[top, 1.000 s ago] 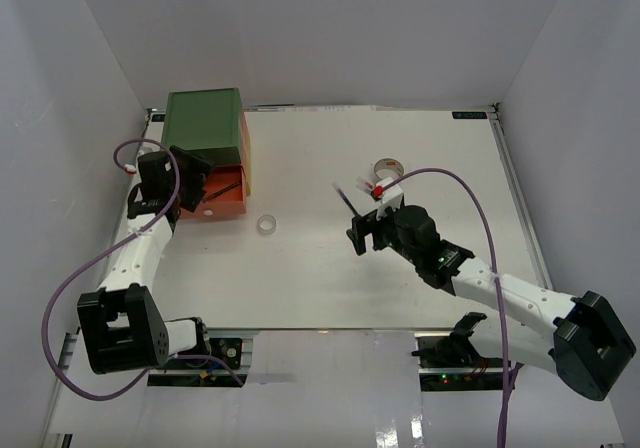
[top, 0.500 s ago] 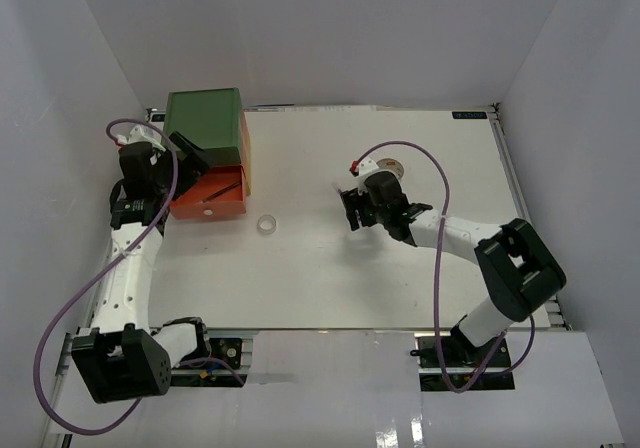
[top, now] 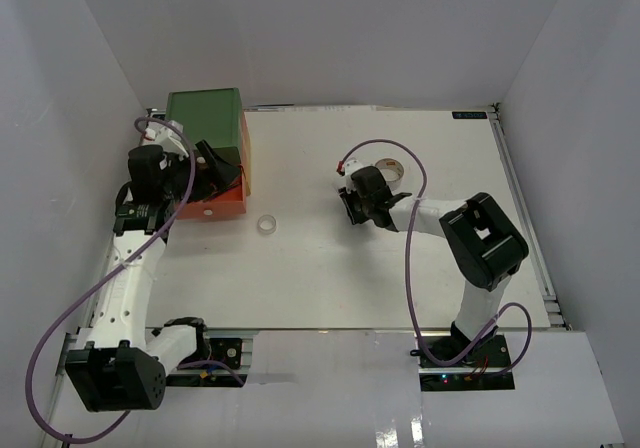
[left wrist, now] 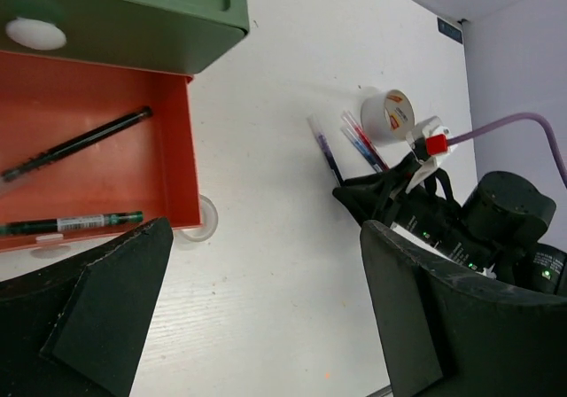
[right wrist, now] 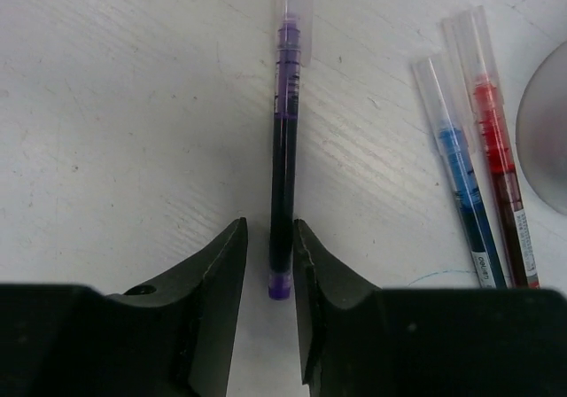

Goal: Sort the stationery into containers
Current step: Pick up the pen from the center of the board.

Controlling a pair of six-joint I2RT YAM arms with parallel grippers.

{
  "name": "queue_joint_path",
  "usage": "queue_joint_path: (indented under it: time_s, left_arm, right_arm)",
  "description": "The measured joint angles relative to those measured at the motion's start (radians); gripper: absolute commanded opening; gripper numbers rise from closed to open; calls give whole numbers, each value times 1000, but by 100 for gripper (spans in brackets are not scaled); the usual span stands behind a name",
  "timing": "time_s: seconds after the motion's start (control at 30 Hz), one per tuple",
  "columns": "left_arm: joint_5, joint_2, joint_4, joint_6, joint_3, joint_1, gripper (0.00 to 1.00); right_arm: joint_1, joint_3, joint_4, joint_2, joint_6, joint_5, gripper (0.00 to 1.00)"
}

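Observation:
My right gripper (right wrist: 268,227) (top: 350,208) is down on the table with its fingers closing round the lower end of a purple pen (right wrist: 283,131) that lies flat. A blue pen (right wrist: 461,175) and a red pen (right wrist: 496,149) lie just right of it, beside the grey tape roll (top: 390,171). The orange drawer (left wrist: 97,87) of the chest (top: 205,123) stands pulled out, with a black pen (left wrist: 75,144) and a green-tipped pen (left wrist: 71,224) inside. My left gripper (left wrist: 266,326) (top: 225,166) hangs wide open and empty over the drawer's right side. A clear tape ring (top: 266,225) sits by the drawer's corner.
The green drawer (left wrist: 133,25) above is pushed in, its white knob (left wrist: 35,34) showing. White walls close in the table at the left, back and right. The right arm's purple cable (top: 410,238) loops over the table behind the wrist.
The right gripper has moved onto the purple pen and its jaws have narrowed from wide open but are not yet tight round it. The left arm has lifted and shifted toward the chest, still open.

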Motion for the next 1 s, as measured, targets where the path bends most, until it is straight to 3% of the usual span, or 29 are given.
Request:
queue_joint_path:
  time_s: [0.03,0.2,0.4,0.77,1.0]
  left_arm:
    - [2,0,-1,-1,-2,-15,98]
    - [-11,0,-2,-26,-7,-152,98]
    - [-44,41,55,-116,-25,-326,97]
    - [-187,248,223,-289,-33,-611,90]
    - [-258,385,281,-337,25,-727,79]
  right_arm:
    - [0,4,0,3,-1,-1,24]
    - [0,1,2,0,-1,-2,10]
    - [16,-92,-10,-107,3,-5,11]
    - [74,-272,61,-550,87,-127,11]
    - [81,-325,108,-645,142,-195,12]
